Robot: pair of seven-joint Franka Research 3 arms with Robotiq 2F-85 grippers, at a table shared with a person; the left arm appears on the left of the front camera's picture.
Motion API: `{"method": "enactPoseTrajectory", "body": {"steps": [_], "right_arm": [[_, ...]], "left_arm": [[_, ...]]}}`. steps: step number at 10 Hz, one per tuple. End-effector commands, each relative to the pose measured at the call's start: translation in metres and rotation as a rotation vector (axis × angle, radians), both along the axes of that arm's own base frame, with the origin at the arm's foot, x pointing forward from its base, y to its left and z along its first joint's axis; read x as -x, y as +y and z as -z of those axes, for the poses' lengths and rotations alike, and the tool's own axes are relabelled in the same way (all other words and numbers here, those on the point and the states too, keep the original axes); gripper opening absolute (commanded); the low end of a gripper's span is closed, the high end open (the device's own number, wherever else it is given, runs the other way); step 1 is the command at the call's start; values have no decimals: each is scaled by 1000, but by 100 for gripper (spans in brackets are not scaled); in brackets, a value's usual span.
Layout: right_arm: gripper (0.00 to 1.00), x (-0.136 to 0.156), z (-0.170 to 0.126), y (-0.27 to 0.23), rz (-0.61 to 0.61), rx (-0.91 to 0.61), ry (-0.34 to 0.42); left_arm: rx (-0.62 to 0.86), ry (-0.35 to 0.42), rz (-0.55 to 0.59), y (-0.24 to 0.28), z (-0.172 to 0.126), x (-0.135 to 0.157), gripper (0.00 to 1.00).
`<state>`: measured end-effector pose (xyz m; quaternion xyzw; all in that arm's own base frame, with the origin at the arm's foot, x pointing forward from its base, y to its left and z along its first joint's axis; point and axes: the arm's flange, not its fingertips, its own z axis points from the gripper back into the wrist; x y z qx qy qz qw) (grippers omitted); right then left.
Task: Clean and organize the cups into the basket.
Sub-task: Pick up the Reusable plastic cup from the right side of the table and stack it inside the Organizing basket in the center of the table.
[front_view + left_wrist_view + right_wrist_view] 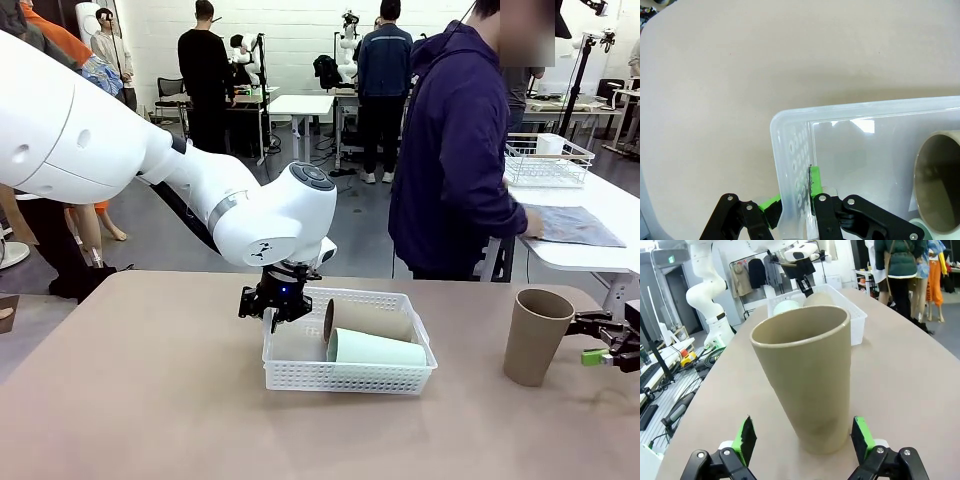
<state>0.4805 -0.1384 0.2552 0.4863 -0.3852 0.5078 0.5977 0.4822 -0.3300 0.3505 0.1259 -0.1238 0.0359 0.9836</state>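
Observation:
The white basket (290,372) sits mid-table with a tan cup (368,318) and a mint green cup (378,349) lying on their sides in it. My left gripper (277,305) is shut on the basket's left wall. In the left wrist view its green pads (771,202) pinch that wall (790,165), and the tan cup's mouth (940,185) shows at the right. Another tan cup (535,335) stands upright at the right. My right gripper (598,342) is open beside it. In the right wrist view this cup (807,365) stands between the spread fingers (746,436), untouched.
A person in a dark blue hoodie (455,150) stands at the table's far side, turned toward a side table, one hand on a grey cloth (578,226). A metal wire basket (545,160) is on that table. Bare tabletop (140,390) stretches left of the white basket.

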Motion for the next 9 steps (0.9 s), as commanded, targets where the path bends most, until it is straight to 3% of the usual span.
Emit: {"method": "enactPoseTrajectory", "body": {"steps": [1, 4, 9], "right_arm": [[100, -10, 7, 4, -19, -9, -44], [100, -24, 15, 17, -47, -17, -113], [100, -35, 29, 46, -99, -14, -109]], "left_arm": [[-1, 1, -3, 1, 1, 1, 0], [-1, 1, -3, 1, 1, 1, 0], [-1, 1, -3, 1, 1, 1, 0]]}}
